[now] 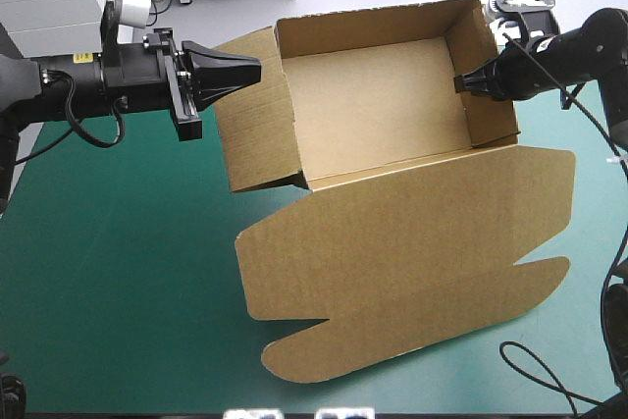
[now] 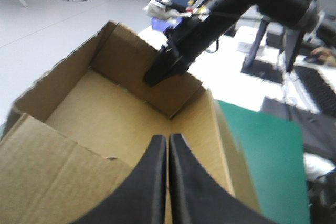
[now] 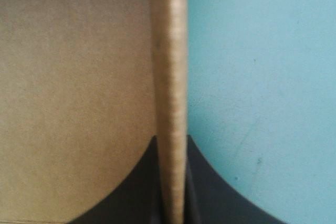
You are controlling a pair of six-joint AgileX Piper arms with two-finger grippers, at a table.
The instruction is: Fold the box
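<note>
- Teal-green tabletop (image 1: 118, 272) is carrying the brown box (image 1: 383, 105), which is sitting mid-table toward the far edge as an open tray
- Nearest, its lid (image 1: 412, 262) is lying flat on the cover, reaching toward the near edge
- Farther in, the left side panel (image 1: 250, 125) is leaning outward, not yet tucked; the left pincer (image 1: 253, 71), fingers pressed together into one point, is hovering at its upper edge and aiming into the tray
- Across the tray, the right pincer (image 1: 461, 82) is clamping the upright right wall (image 3: 170, 51), one finger on each face
- Side-wall raising seems to be in hand; next, the left side panel is needing a push upright and inward while the right wall is being steadied
</note>
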